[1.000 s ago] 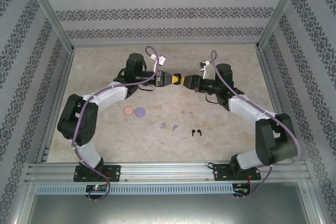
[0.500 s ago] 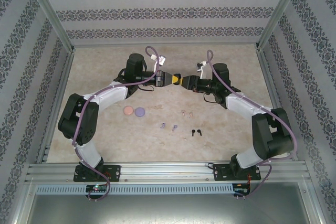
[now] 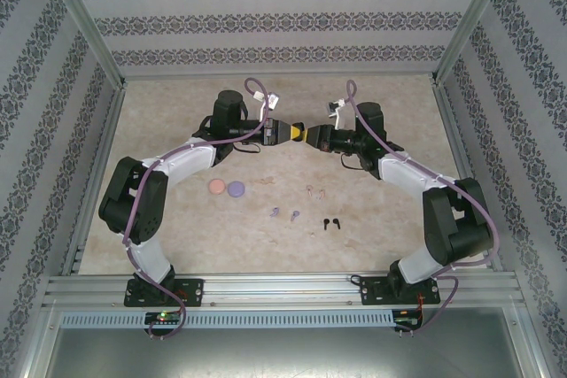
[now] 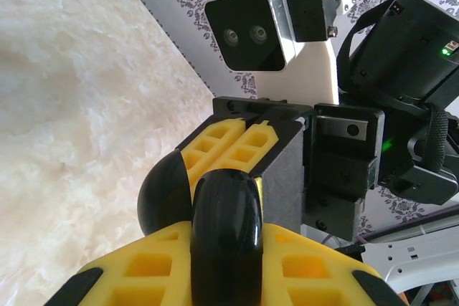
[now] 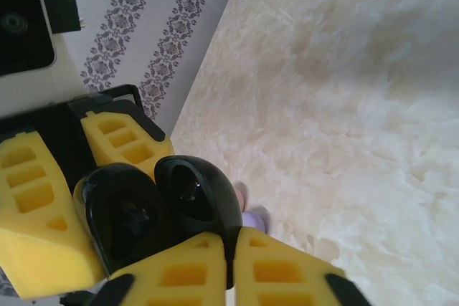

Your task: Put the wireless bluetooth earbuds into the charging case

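Note:
A black charging case (image 3: 299, 130) hangs in the air at the back centre, held between both grippers. My left gripper (image 3: 287, 133) is shut on its base, seen edge-on as a black case (image 4: 226, 220) between my yellow fingers (image 4: 143, 266). My right gripper (image 3: 309, 135) is shut on the rim of the opened lid (image 5: 201, 191), with the hollow base half (image 5: 122, 220) beside it. On the table lie a pale pink pair of earbuds (image 3: 313, 190), a purple pair (image 3: 284, 213) and a black pair (image 3: 330, 222).
A pink round case (image 3: 215, 187) and a purple round case (image 3: 236, 189) lie closed left of the earbuds. Patterned walls and metal rails enclose the table on three sides. Both arms arch over the table's sides.
My right gripper's jaws have closed onto the case lid, and that arm has shifted slightly left and back. The left arm has held still with the case.

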Motion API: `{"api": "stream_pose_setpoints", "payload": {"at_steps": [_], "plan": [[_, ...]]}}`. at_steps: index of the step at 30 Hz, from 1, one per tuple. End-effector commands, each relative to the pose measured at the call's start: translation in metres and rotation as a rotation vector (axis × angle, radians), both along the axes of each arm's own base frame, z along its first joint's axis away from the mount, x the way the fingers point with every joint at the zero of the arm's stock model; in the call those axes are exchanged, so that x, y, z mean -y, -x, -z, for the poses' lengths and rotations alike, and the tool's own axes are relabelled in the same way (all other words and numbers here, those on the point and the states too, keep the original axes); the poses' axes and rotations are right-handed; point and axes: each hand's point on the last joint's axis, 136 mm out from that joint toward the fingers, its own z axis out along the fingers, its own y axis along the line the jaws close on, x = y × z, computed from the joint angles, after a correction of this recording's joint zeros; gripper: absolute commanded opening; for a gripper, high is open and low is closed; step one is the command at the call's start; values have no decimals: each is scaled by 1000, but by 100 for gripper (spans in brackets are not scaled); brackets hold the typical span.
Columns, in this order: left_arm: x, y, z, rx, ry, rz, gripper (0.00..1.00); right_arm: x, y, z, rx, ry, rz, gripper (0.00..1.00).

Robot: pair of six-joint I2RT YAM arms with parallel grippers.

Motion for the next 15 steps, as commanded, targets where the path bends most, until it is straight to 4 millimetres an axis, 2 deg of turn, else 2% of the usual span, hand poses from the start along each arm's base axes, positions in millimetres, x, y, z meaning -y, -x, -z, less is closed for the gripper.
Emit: {"api": "stream_pose_setpoints", "payload": {"at_steps": [1, 3, 6, 8, 9, 13, 15], "plan": [[10, 10, -11, 33, 38, 71, 0, -4, -9, -14, 47, -9, -6, 3], [10, 10, -9, 27, 35, 68, 0, -5, -8, -16, 50, -10, -8, 0], [11, 7, -6, 21, 29, 54, 0, -4, -8, -19, 49, -9, -6, 0], [10, 5, -4, 20, 24, 42, 5, -4, -7, -19, 44, -3, -3, 0], [10, 4, -4, 19, 21, 33, 14, -3, -8, -18, 42, 4, 2, 0], [4, -7, -4, 46, -28, -30, 57, 7, -12, -6, 9, 81, 47, 0], [-3, -12, -12, 75, -52, -57, 69, 16, -16, 2, -6, 118, 73, 0]]}}
